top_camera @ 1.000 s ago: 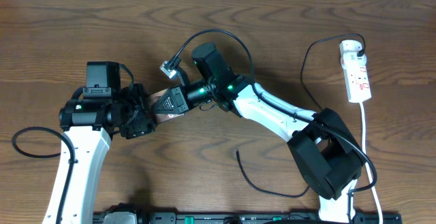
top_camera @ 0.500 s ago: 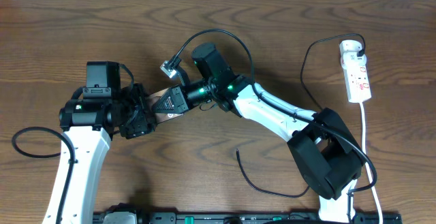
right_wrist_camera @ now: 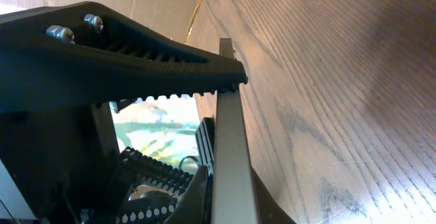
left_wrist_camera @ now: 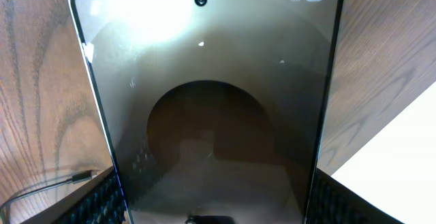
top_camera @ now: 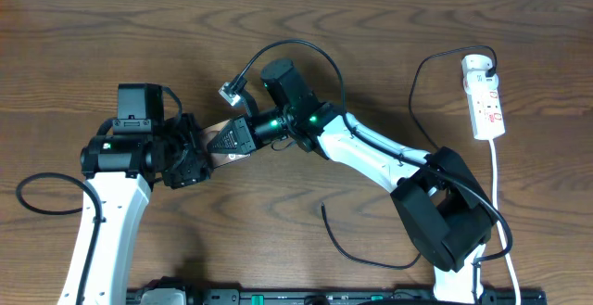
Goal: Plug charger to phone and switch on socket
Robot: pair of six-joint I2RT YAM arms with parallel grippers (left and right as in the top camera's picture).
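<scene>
Black ribbed fingers [left_wrist_camera: 102, 200] of the left gripper [top_camera: 193, 157] stood wide apart and pressed the two long sides of the phone [left_wrist_camera: 211, 115]. They held it with the dark screen turned to the wrist camera, a grip that held the handset up in the air, well above the table. The front-camera hole sat at the far end, so the port end probably lay down between those fingers, awkward for plugging. The right gripper [top_camera: 232, 138] met the phone from the other side, near mid-table. From its own camera the phone showed edge-on as a metal strip. The toothed tip of the left gripper's finger [right_wrist_camera: 170, 67] lay against that strip, with the right gripper's own fingers nearly shut around it, and whether the pair actually pinched the phone I could not tell. I judged this two-handed contact to be a way of resetting the phone's angle or passing it over. The charger [top_camera: 287, 43] was in neither gripper. Its cable arched over the table [top_camera: 111, 36], and its small plug tip [top_camera: 228, 92] lay free on the table in front of the right arm, well away from the phone, so plugging looked undone. The socket [top_camera: 485, 96] lay well apart at the right, untouched, its switch too small to read.
</scene>
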